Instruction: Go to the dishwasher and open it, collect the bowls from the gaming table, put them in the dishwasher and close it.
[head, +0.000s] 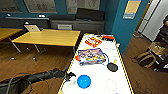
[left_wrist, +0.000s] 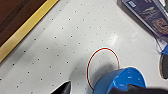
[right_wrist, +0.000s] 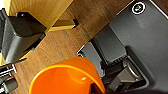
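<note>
The gaming table (head: 100, 75) has a glossy white top and a yellow frame. The blue bowl (head: 83, 81) stands on its near end. My left arm reaches in from the left, and its gripper (head: 70, 76) hovers open at the bowl's left side. In the left wrist view the blue bowl (left_wrist: 121, 79) sits beside a red circle printed on the table top (left_wrist: 50, 45), with the dark fingertips (left_wrist: 63, 88) spread wide. The yellow bowl (right_wrist: 65, 77), looking orange here, hangs tilted over the wooden floor, my right gripper shut on it.
A flat black disc (head: 112, 67), a colourful graphic (head: 92, 56) and a red item (head: 93, 42) are farther along the table. Yellow-topped tables (head: 50, 37) with a laptop (head: 32, 28) stand to the left. A bag (head: 146, 58) and a person (head: 165, 23) are at the right.
</note>
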